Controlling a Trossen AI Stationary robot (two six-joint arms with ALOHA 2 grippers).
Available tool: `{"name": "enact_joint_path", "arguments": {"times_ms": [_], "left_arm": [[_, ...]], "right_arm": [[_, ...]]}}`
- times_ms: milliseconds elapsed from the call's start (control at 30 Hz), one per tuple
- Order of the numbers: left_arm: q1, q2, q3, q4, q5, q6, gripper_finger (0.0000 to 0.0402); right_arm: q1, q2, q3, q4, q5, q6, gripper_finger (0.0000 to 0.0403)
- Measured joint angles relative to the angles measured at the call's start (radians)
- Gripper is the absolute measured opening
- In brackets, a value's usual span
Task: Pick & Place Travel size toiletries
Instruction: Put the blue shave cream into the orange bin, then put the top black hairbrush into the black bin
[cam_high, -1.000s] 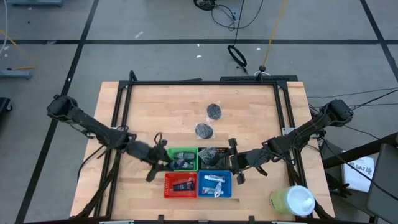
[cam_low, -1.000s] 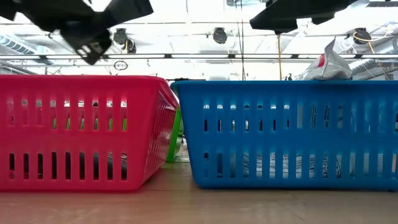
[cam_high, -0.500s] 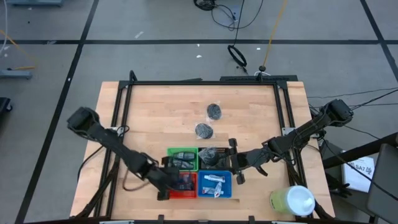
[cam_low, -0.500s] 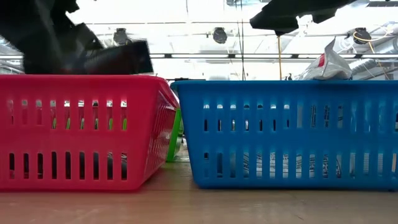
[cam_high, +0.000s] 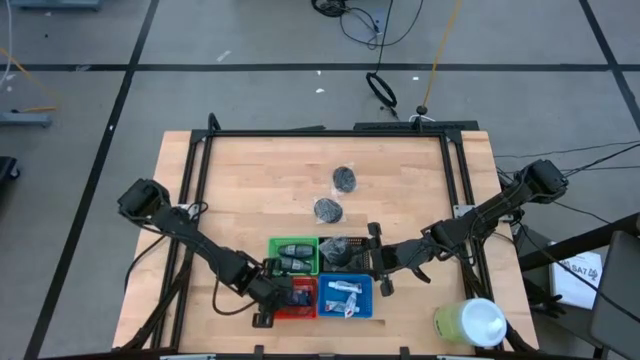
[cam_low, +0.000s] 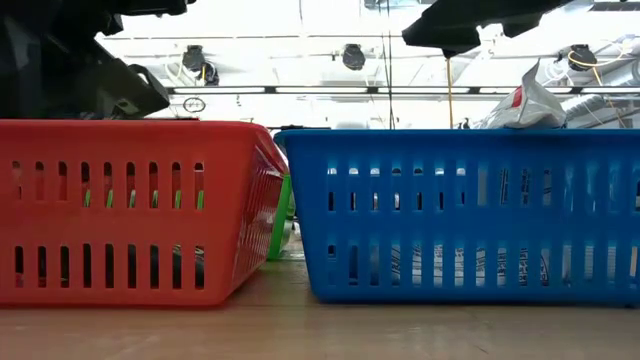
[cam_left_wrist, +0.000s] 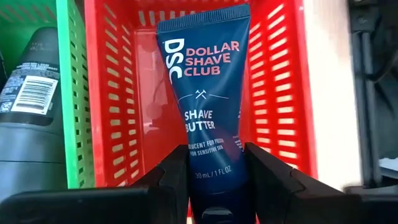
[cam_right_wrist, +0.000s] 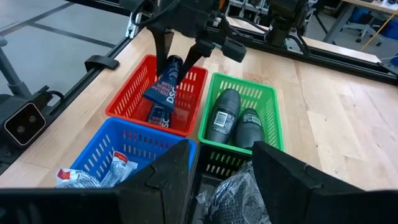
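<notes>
My left gripper (cam_left_wrist: 216, 155) hangs over the red tray (cam_high: 272, 300), shut on a dark blue tube (cam_left_wrist: 202, 93) printed "Shave Butter". Another dark blue tube (cam_right_wrist: 159, 114) lies on the red tray's floor. The green tray (cam_right_wrist: 268, 93) holds two dark grey ovals (cam_right_wrist: 225, 115). White-and-blue tubes (cam_high: 343, 296) lie in the blue tray (cam_high: 369, 290). Two mesh puffs (cam_high: 344, 178) (cam_high: 327, 210) rest on the bare table. My right gripper (cam_right_wrist: 221, 149) stands open over the black tray (cam_high: 345, 252), where a third puff (cam_right_wrist: 239, 193) lies below its fingers. My left gripper pinches the tube between its two fingers near the cap end (cam_left_wrist: 214, 186), one finger (cam_left_wrist: 177, 168) on each narrow side. The fingers slant down from the table's left and lie across the tube. The tube hangs below them with its flat crimped end (cam_right_wrist: 153, 94) lowest, inside the red tray.
The four trays stand in a square block near the table's near edge. A big pale green cylinder with a white top (cam_high: 470, 322) stands at the near right corner. A black frame (cam_high: 320, 132) runs around the table. The far half has free room around the two puffs.
My left gripper has swung from beside the green tray toward the table's near edge, to over the red tray. It has tipped steeply downward and sunk, carrying the blue tube, which now hangs into the red tray.
</notes>
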Motion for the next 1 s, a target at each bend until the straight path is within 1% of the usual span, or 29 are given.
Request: {"name": "enact_joint_path", "arguments": {"times_ms": [67,167,267,333,467,600,667,800,933,1000], "left_arm": [[0.011,-0.002,0.0,0.01,0.025,-0.005,0.0124],[0.02,-0.002,0.0,-0.002,0.035,-0.021,0.0128],[0.032,-0.002,0.0,0.001,0.034,-0.024,0.0146],[0.04,-0.002,0.0,0.013,0.046,-0.024,0.0167],[0.048,-0.002,0.0,0.028,0.113,-0.019,0.0222],[0.05,-0.009,0.0,0.018,0.118,0.024,0.0271],[0.051,-0.035,-0.001,0.007,0.084,0.053,0.0288],[0.033,-0.134,-0.001,-0.018,-0.053,0.137,0.0309],[-0.001,-0.252,-0.001,-0.017,-0.182,0.291,0.0317],[-0.012,-0.302,-0.003,0.005,-0.23,0.372,0.0319]], "right_arm": [[0.0,0.0,0.0,0.0,0.0,0.0,0.0167],[0.0,0.0,-0.014,0.011,0.0,0.0,0.0167],[0.0,0.0,-0.042,0.045,0.0,-0.001,0.0166],[0.0,0.0,-0.067,0.087,0.0,-0.001,0.0167],[0.0,0.0,-0.1,0.16,0.0,-0.001,0.0166],[0.0,0.0,-0.102,0.183,0.0,-0.001,0.0166],[0.0,0.0,-0.102,0.196,0.0,-0.001,0.0166],[-0.001,0.0,-0.102,0.211,0.0,-0.004,0.0166],[-0.001,0.0,-0.102,0.217,0.006,-0.021,0.0167],[-0.001,0.0,-0.102,0.217,0.007,-0.032,0.0167]]}}
